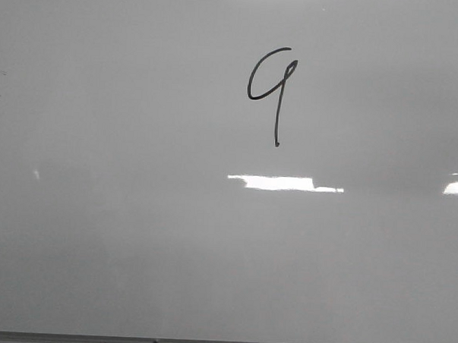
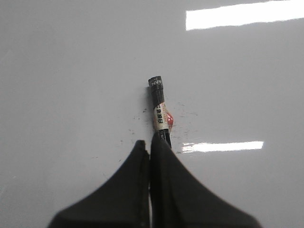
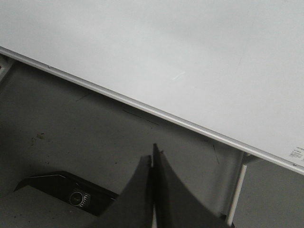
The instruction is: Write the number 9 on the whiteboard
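Apparently the number 9 (image 1: 272, 94) is already drawn, right of centre toward the far side of the whiteboard (image 1: 120, 235), so lift the marker (image 2: 160, 111) straight off without smearing. The left gripper (image 2: 150, 147) is shut on nothing; the right gripper (image 3: 152, 164), fingers together, hangs off the board's edge.

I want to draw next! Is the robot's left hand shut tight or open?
Shut tight. The left gripper has its fingers pressed together on nothing.

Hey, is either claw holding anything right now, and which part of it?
The left claw is shut on nothing, a black marker lying beyond its fingertips. The right claw is shut on nothing.
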`<act>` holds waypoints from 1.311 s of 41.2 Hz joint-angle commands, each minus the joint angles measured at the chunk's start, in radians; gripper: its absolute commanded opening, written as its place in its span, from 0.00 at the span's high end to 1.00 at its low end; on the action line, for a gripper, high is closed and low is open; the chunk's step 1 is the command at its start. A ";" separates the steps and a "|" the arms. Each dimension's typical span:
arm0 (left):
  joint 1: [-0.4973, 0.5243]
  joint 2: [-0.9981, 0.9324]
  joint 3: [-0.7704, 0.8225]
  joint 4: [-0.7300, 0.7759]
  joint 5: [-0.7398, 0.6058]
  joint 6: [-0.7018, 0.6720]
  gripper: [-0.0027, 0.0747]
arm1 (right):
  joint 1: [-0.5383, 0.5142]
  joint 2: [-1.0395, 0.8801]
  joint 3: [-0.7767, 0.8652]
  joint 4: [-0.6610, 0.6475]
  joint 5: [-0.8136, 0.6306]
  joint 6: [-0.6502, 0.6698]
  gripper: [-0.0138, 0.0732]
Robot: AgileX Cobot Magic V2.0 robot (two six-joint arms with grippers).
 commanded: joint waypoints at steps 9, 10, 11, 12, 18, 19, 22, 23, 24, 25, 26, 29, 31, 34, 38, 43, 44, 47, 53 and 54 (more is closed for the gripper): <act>0.002 -0.022 0.002 -0.010 -0.085 0.001 0.99 | -0.058 -0.062 0.029 -0.009 -0.107 0.002 0.92; 0.002 -0.022 0.002 -0.010 -0.085 0.001 0.99 | -0.080 -0.086 0.047 -0.009 -0.148 0.002 0.92; 0.002 -0.022 0.002 -0.010 -0.085 0.001 0.99 | -0.092 -0.099 0.067 -0.009 -0.182 0.002 0.92; 0.002 -0.022 0.002 -0.010 -0.085 0.001 0.99 | -0.116 -0.127 0.099 -0.009 -0.220 0.002 0.92; 0.002 -0.022 0.002 -0.010 -0.085 0.001 0.99 | -0.218 -0.269 0.282 -0.009 -0.500 0.002 0.92; 0.002 -0.022 0.002 -0.010 -0.085 0.001 0.99 | -0.234 -0.297 0.322 -0.009 -0.552 0.002 0.92; 0.002 -0.022 0.002 -0.010 -0.085 0.001 0.99 | -0.259 -0.352 0.413 -0.008 -0.655 0.002 0.92; 0.002 -0.022 0.002 -0.010 -0.085 0.001 0.99 | -0.266 -0.373 0.442 -0.008 -0.698 0.002 0.92; 0.002 -0.022 0.002 -0.010 -0.085 0.001 0.99 | -0.270 -0.387 0.471 -0.008 -0.727 0.002 0.92; 0.002 -0.022 0.002 -0.010 -0.085 0.001 0.99 | -0.274 -0.401 0.509 -0.008 -0.756 0.002 0.92; 0.002 -0.022 0.002 -0.010 -0.085 0.001 0.99 | -0.279 -0.414 0.537 -0.008 -0.783 0.002 0.92; 0.002 -0.022 0.002 -0.010 -0.085 0.001 0.99 | -0.294 -0.451 0.626 -0.008 -0.874 0.002 0.92; 0.002 -0.022 0.002 -0.010 -0.085 0.001 0.99 | -0.303 -0.470 0.667 -0.008 -0.932 0.002 0.92; 0.002 -0.022 0.002 -0.010 -0.085 0.001 0.99 | -0.311 -0.495 0.758 -0.008 -1.037 0.002 0.92; 0.002 -0.022 0.002 -0.010 -0.085 0.001 0.99 | -0.311 -0.512 0.844 -0.002 -1.149 0.002 0.92; 0.002 -0.020 0.002 -0.010 -0.085 0.001 0.99 | -0.311 -0.512 0.857 0.000 -1.143 0.002 0.92; 0.002 -0.020 0.002 -0.010 -0.085 0.001 0.99 | -0.311 -0.512 0.857 0.000 -1.148 0.002 0.92; 0.002 -0.018 0.002 -0.010 -0.085 0.001 0.99 | -0.306 -0.512 0.860 0.000 -1.170 0.002 0.92; 0.002 -0.018 0.002 -0.010 -0.085 0.001 0.99 | -0.288 -0.512 0.861 0.000 -1.227 0.002 0.92; 0.002 -0.018 0.002 -0.010 -0.085 0.001 0.99 | -0.288 -0.512 0.861 0.000 -1.241 0.002 0.92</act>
